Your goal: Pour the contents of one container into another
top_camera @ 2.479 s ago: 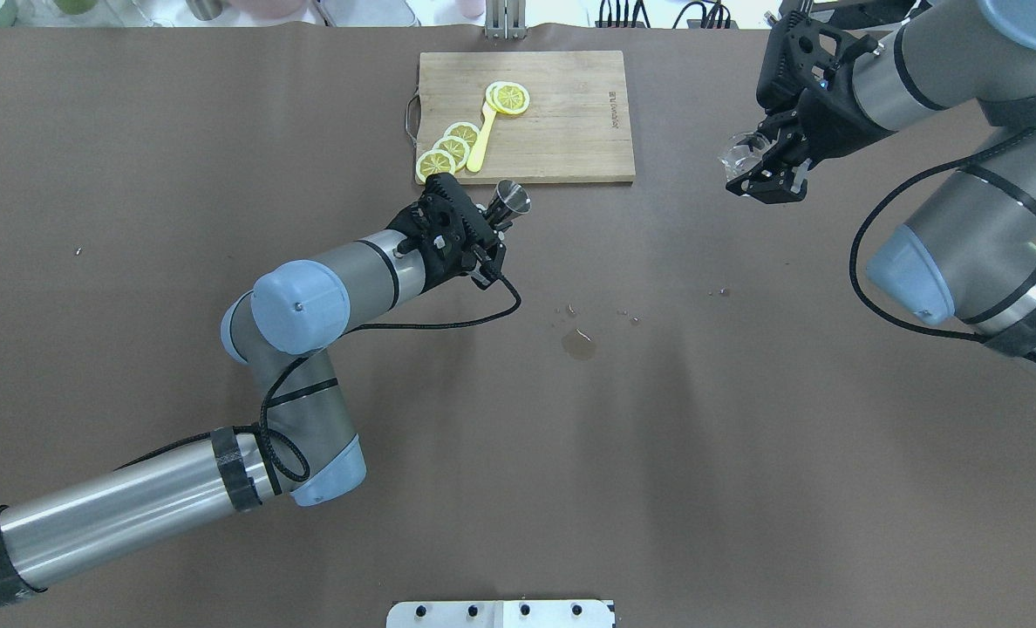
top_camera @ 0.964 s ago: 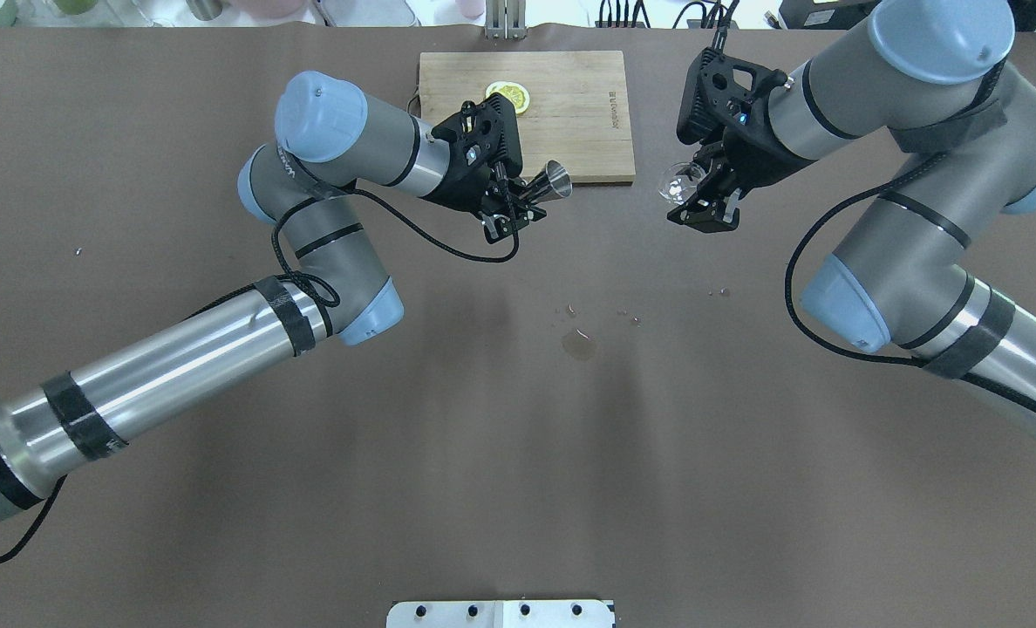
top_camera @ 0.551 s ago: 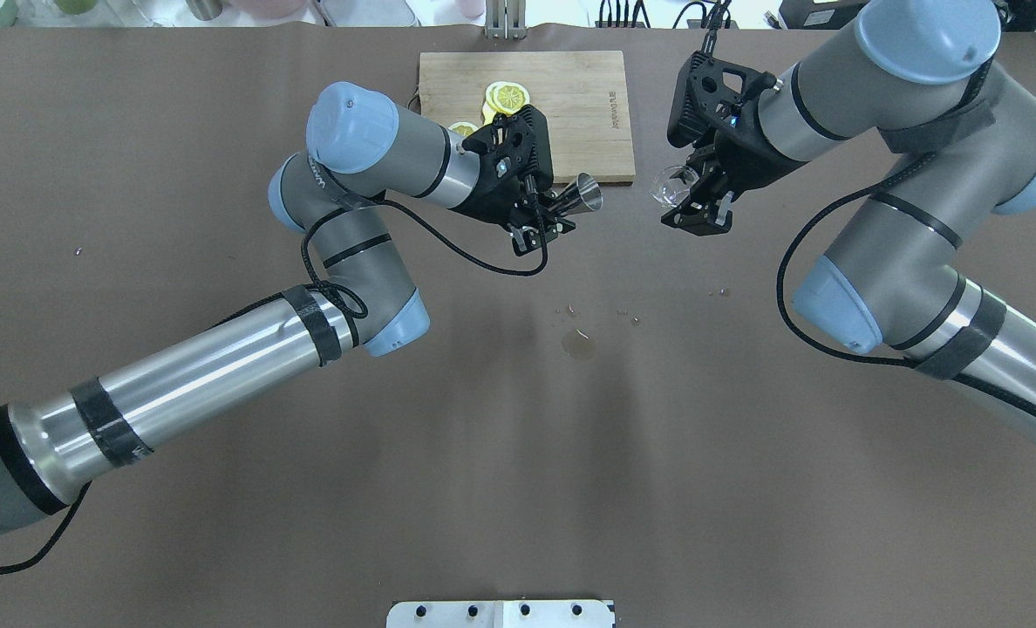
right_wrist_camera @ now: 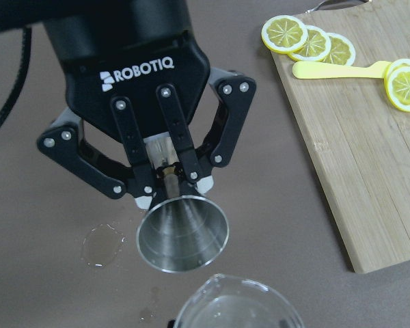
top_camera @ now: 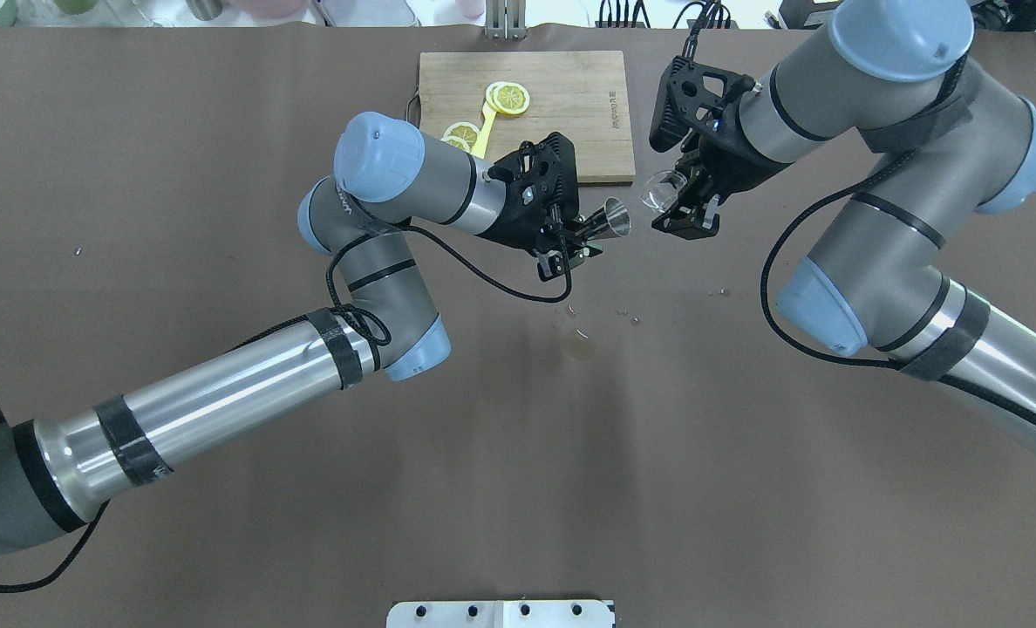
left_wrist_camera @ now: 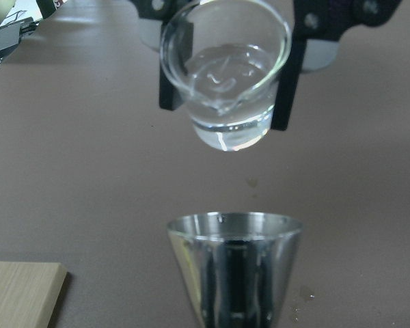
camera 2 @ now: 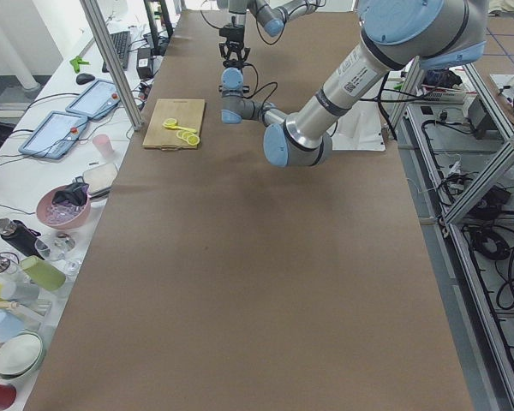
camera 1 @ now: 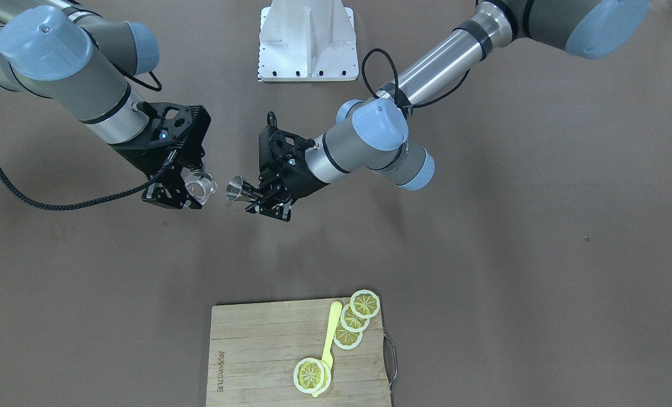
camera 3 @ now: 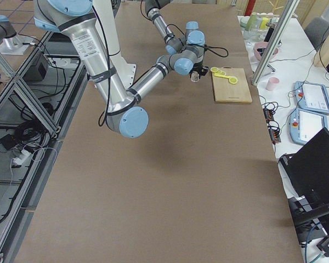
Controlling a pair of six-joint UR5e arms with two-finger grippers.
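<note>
My left gripper [top_camera: 589, 234] is shut on the waist of the steel jigger [top_camera: 612, 220], held above the table and tilted, its mouth turned toward the cup. My right gripper [top_camera: 684, 205] is shut on the clear glass cup [top_camera: 657, 190], which has clear liquid in it. A small gap separates the two rims. From across the table the jigger [camera 1: 237, 189] and cup [camera 1: 201, 186] face each other. In the left wrist view the cup [left_wrist_camera: 225, 89] hangs just past the jigger [left_wrist_camera: 234, 263]. The right wrist view looks into the jigger [right_wrist_camera: 182, 232] over the cup's rim [right_wrist_camera: 236, 304].
A wooden cutting board [top_camera: 570, 113] with lemon slices [top_camera: 507, 98] and a yellow utensil lies at the back, just behind the two grippers. A small puddle [top_camera: 579, 347] and scattered droplets mark the brown table below them. The white base plate [top_camera: 500, 613] is at the near edge.
The left arm has carried the jigger to the right. The right arm has brought the cup to the left. The two containers now nearly meet.
</note>
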